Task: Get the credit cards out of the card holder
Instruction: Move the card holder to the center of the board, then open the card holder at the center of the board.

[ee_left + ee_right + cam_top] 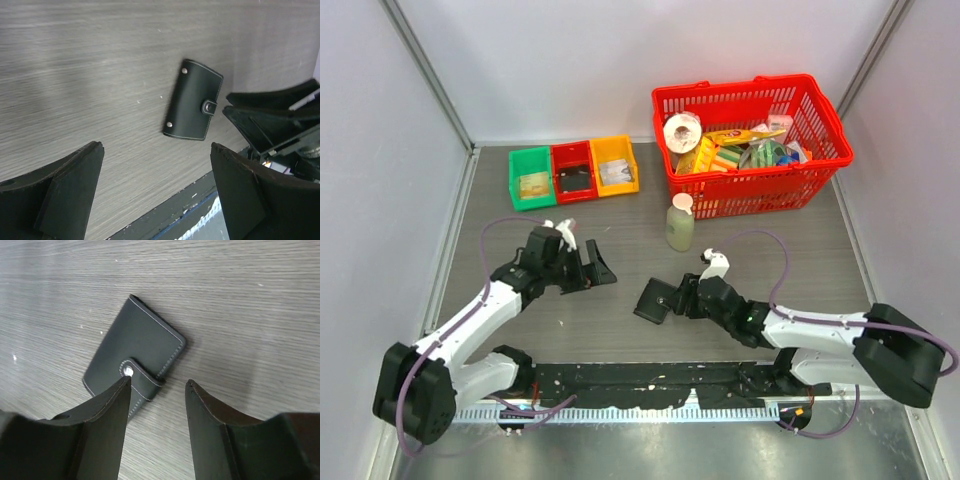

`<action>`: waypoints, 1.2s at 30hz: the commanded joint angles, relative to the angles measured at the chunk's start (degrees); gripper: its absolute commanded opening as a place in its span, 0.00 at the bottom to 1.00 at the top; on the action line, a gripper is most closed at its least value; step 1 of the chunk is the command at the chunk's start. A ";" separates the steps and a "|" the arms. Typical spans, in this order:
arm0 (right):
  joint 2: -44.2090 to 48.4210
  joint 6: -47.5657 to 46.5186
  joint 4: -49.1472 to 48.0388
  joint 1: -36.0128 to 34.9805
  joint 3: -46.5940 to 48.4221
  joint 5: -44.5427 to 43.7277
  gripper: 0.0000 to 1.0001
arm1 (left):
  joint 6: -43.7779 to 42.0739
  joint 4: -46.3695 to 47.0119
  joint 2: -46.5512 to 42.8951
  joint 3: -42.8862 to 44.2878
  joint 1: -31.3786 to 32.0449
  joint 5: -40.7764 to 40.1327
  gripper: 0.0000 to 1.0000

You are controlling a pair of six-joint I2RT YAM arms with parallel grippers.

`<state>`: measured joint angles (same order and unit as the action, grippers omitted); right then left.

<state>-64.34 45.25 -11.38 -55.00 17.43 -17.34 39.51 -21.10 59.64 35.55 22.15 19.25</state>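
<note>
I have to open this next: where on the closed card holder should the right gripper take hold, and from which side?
Probably the snap tab on the edge nearest the right gripper, coming in from that side. The card holder lies flat and closed, so its broad face offers no hold; the tab is the only raised part.

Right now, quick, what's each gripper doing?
Left gripper: wide open, holding nothing.
Right gripper: partly open at the wallet clasp, nothing gripped.
</note>
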 commanded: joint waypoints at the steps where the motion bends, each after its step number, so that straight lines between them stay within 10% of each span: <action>1: -5.78 3.44 -15.68 2.09 1.11 6.26 0.52 | 5.31 11.59 2.14 -2.67 5.00 0.45 0.90; 12: -20.82 -3.94 -17.02 5.87 11.48 21.81 0.48 | 11.81 23.99 11.55 -7.33 11.42 -4.04 0.86; 21: -16.62 -9.66 0.12 5.96 18.08 19.10 0.61 | 18.50 30.95 14.72 -12.35 14.93 -10.19 0.75; 36: -23.81 -13.27 18.23 -0.98 31.08 8.29 0.50 | 19.82 25.33 17.09 -11.38 21.17 -18.72 0.53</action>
<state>-85.54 33.28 3.01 -54.81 44.53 -4.82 59.79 9.61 75.37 23.90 41.65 4.69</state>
